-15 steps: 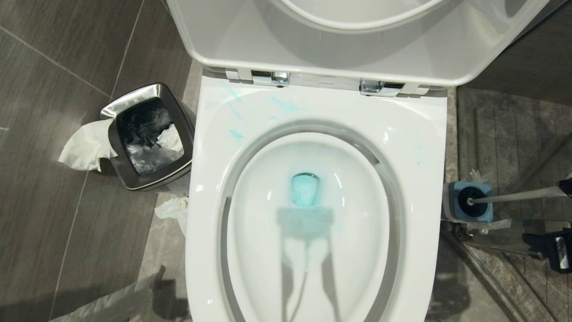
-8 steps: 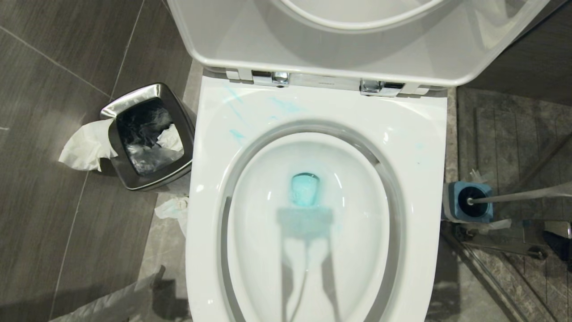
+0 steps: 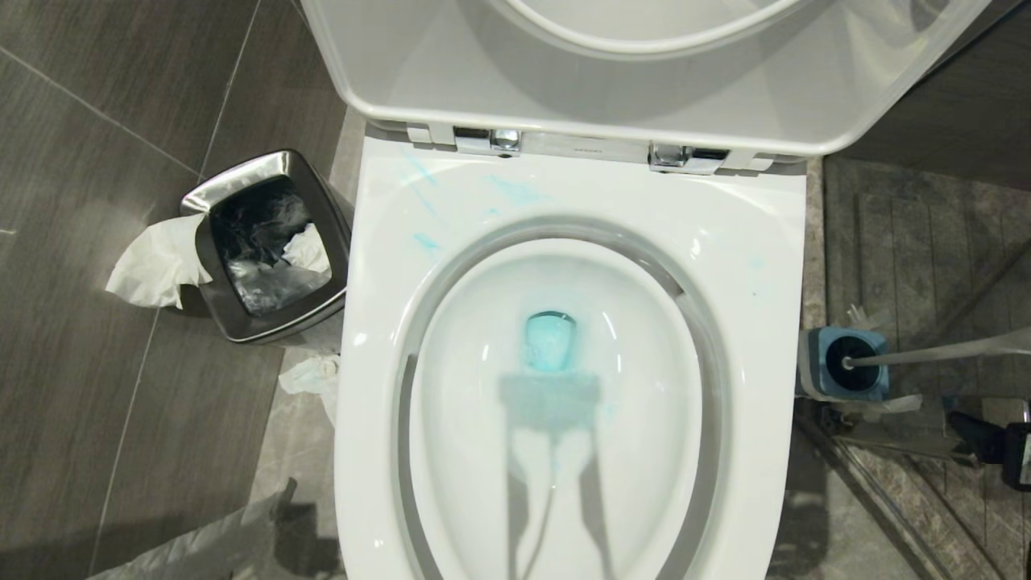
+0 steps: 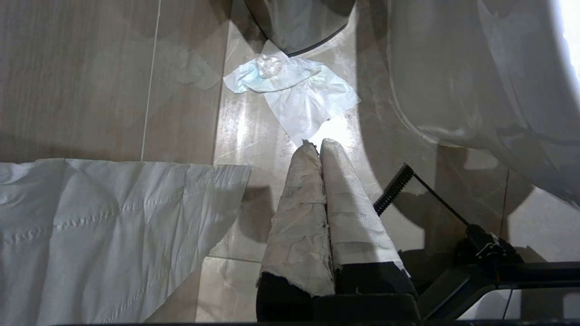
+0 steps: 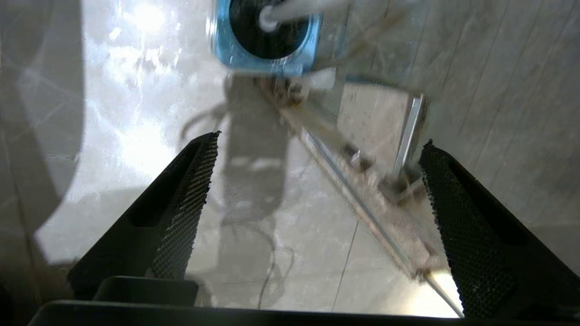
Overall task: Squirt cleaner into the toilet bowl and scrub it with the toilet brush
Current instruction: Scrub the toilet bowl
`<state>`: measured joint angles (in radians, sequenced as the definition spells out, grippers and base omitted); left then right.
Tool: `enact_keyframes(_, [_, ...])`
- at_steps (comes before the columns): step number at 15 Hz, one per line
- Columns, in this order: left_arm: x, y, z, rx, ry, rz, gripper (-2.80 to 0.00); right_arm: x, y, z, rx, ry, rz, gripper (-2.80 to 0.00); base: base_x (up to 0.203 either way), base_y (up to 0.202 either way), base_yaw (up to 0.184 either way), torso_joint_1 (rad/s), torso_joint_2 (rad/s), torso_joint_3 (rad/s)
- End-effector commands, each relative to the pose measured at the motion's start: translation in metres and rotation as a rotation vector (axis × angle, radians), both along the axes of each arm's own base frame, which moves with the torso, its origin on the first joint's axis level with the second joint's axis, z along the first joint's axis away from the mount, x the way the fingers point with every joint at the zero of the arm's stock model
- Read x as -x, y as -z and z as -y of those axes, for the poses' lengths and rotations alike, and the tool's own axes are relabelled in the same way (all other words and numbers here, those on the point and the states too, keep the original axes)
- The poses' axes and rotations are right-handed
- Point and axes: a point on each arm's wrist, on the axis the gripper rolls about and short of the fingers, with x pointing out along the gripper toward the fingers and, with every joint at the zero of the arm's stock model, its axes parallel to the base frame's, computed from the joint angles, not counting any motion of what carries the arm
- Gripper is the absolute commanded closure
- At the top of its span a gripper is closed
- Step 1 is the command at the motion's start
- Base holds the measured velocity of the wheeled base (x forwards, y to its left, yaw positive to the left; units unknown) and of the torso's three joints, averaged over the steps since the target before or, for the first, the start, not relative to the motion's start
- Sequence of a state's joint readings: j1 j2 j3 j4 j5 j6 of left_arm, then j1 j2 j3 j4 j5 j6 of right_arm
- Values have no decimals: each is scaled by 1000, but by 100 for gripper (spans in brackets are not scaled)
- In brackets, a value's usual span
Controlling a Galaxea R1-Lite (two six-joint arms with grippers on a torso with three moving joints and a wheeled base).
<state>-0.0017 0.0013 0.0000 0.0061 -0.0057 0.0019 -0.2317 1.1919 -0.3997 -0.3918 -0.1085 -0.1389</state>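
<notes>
Dark grey floor tiles surround a white toilet whose lid is raised against the back. Beside the toilet's right flank, on the floor, the toilet brush [image 3: 926, 354] is seated in its square blue holder [image 3: 842, 364], black bristle head sunk inside and the long white handle leaning out toward the right edge of the head view. It is judged light and rigid, with a smooth plastic handle that could slip or swing under a loose pinch; a hold well up the handle, away from the wet head, is judged best, with a straight lift so the holder is not dragged along. Turquoise cleaner [image 3: 550, 341] is already seen tinting the water in the toilet bowl [image 3: 757, 266], with pale streaks across the rim.

Just below the handle, at the frame's right edge, the right gripper [image 5: 317, 203] is seen pointed down at the floor, its black ridged fingers spread wide and empty, apart from the handle. The left gripper [image 4: 319, 147] is parked low near a tissue [image 4: 294, 88], its paper-wrapped fingers pressed together on nothing.
</notes>
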Motion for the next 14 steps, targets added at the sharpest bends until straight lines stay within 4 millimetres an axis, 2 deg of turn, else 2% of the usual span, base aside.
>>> enact_keyframes(1, [0, 0, 0, 0, 0, -2, 0, -8, 4, 2, 6, 3, 9, -280, 0, 0, 0, 0, 0, 0])
enact_keyframes(8, [0, 0, 0, 0, 0, -2, 0, -9, 5, 3, 37, -2, 103, -280, 0, 0, 0, 0, 0, 0])
enact_keyframes(14, [0, 0, 0, 0, -1, -2, 0, -12, 20, 7, 34, 20, 116, -280, 0, 0, 0, 0, 0, 0])
